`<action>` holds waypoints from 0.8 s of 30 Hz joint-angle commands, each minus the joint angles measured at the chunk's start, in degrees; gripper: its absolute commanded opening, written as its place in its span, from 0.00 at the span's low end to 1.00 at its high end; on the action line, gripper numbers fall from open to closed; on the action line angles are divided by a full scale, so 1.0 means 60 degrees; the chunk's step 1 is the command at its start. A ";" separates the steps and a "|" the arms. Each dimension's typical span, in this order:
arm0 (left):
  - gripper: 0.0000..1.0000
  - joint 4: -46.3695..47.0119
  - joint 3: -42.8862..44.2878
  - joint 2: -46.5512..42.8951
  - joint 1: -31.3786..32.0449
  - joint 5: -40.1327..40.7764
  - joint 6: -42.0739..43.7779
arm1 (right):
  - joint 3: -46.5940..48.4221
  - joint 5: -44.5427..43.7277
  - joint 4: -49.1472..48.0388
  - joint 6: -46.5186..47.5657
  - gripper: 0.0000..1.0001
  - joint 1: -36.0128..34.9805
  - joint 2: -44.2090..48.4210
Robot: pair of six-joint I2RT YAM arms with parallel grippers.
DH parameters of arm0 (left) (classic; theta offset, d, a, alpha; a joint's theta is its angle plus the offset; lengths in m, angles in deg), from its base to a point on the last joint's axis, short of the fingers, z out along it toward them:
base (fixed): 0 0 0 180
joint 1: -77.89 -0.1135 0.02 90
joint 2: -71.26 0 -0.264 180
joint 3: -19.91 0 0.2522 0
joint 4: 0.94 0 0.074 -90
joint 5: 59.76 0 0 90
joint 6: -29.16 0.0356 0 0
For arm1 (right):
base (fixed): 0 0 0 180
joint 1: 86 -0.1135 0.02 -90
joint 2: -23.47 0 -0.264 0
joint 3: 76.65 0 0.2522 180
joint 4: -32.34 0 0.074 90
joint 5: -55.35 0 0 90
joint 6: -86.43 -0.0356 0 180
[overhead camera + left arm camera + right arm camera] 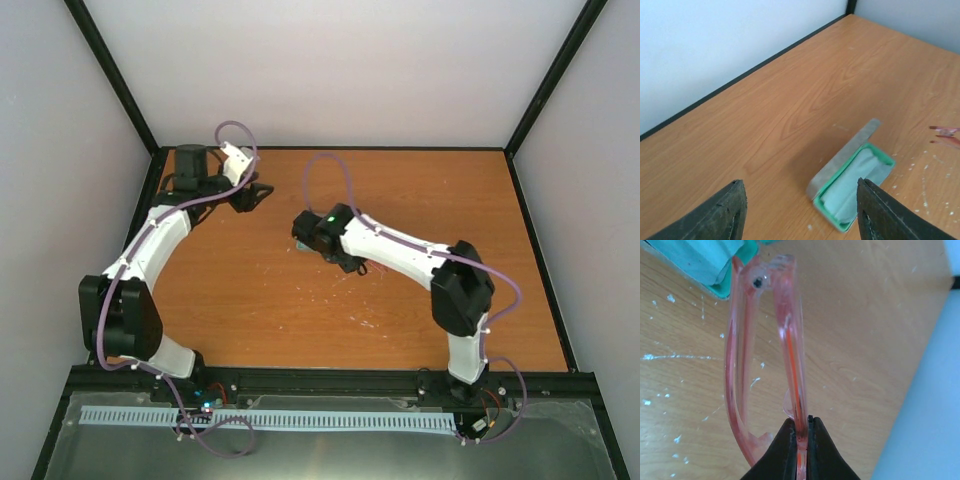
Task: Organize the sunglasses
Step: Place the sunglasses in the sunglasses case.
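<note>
The sunglasses (pixel 790 340) are a translucent pink frame, folded, and my right gripper (pixel 802 432) is shut on one thin edge of them, holding them above the table. Their far end hangs next to a corner of the grey case (pixel 715 289). In the left wrist view the case (pixel 845 155) lies open with teal lining and a light blue cloth (pixel 855 182) inside; the sunglasses' tips (pixel 945 133) show at the right edge. My left gripper (pixel 800 215) is open and empty, hovering short of the case. In the top view the right gripper (pixel 350 262) hides most of the case (pixel 299 247).
The wooden table (pixel 250 290) has white paint specks near its middle. Black frame posts and white walls close in the back and sides. The left arm (pixel 160 235) curves along the left edge; the right arm (pixel 420 260) reaches across the middle.
</note>
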 commanded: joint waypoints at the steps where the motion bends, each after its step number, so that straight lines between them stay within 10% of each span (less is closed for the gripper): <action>1: 0.61 0.0103 -0.0283 -0.0245 -0.0694 -0.0270 0.0021 | 0.0883 -0.2334 0.0807 0.0070 0.03 -0.0460 -0.0817; 24: 0.60 0.0513 -0.1222 -0.0398 -0.1592 -0.0651 -0.0424 | 0.1282 -0.2805 -0.3593 0.4497 0.03 -0.0723 -0.3368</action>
